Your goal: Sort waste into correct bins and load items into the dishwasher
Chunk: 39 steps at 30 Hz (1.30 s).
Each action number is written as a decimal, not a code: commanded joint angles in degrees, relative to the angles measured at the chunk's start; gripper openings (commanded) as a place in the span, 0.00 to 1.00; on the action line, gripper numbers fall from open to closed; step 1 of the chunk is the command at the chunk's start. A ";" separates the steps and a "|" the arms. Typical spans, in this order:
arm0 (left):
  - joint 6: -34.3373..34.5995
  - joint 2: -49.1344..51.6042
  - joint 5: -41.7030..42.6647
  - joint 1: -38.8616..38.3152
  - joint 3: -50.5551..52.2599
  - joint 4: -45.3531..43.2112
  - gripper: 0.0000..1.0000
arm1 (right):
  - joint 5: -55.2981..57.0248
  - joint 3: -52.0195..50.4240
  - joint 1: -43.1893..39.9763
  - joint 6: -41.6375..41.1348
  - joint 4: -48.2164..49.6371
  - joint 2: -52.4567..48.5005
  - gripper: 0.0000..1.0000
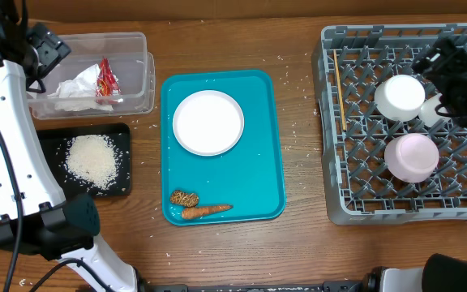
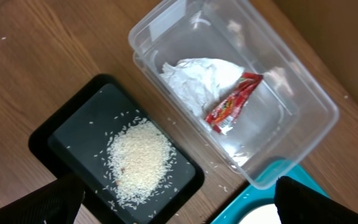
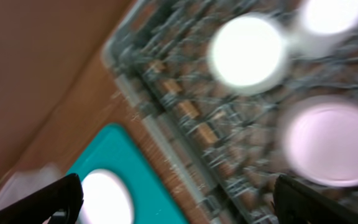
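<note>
Both wide open, holding nothing: left gripper (image 1: 45, 50) over clear tub (image 1: 140, 49) at tabletop's far-left corner, right gripper (image 1: 452, 69) over grey rack (image 1: 355, 203) by right edge. Napkins (image 1: 75, 88) and wrapper (image 1: 106, 79) in tub. Rice (image 1: 93, 158) on black tray (image 1: 47, 142), left edge. Plate (image 1: 208, 122), carrot (image 1: 207, 211), brown piece (image 1: 184, 197) on teal tray (image 1: 266, 162), centre. Bowls (image 1: 400, 97), cup (image 1: 430, 109), chopsticks (image 1: 340, 97) in rack.

Even bright light, right wrist view blurred — bowls glaring

White arm links (image 1: 23, 170), black joints (image 1: 73, 219)
</note>
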<state>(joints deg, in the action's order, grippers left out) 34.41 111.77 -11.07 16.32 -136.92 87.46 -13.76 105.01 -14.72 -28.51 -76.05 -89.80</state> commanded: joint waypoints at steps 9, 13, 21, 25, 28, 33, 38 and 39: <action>0.42 5.68 0.59 1.20 -0.07 1.01 1.00 | -14.78 -4.81 27.67 23.65 2.19 -0.22 1.00; 0.31 6.12 0.57 1.36 -0.07 0.96 1.00 | -8.87 -10.71 39.52 23.65 9.66 -1.51 1.00; 0.31 6.12 0.59 1.01 -0.07 0.98 1.00 | -2.45 -17.27 57.16 23.65 23.82 -11.87 1.00; 0.31 6.12 0.59 0.74 -0.07 0.96 1.00 | 4.79 -17.27 63.60 23.63 26.80 -18.34 1.00; 0.31 6.12 0.59 0.85 -0.07 0.96 1.00 | 9.20 -17.25 67.36 23.54 28.41 -22.38 1.00; 0.31 6.12 0.59 0.72 -0.07 0.96 1.00 | 10.73 -17.25 69.37 21.05 30.80 -24.35 1.00; 0.31 6.12 0.59 0.52 -0.07 0.96 1.00 | 10.71 -17.25 70.25 20.81 33.66 -24.44 1.00; 0.31 6.12 0.59 0.52 -0.07 0.96 1.00 | 10.71 -17.25 70.44 20.79 34.01 -24.55 1.00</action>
<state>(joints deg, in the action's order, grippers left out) 34.39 117.56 -10.85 16.97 -136.88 88.31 -4.25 87.68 54.96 -6.98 -43.31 -114.39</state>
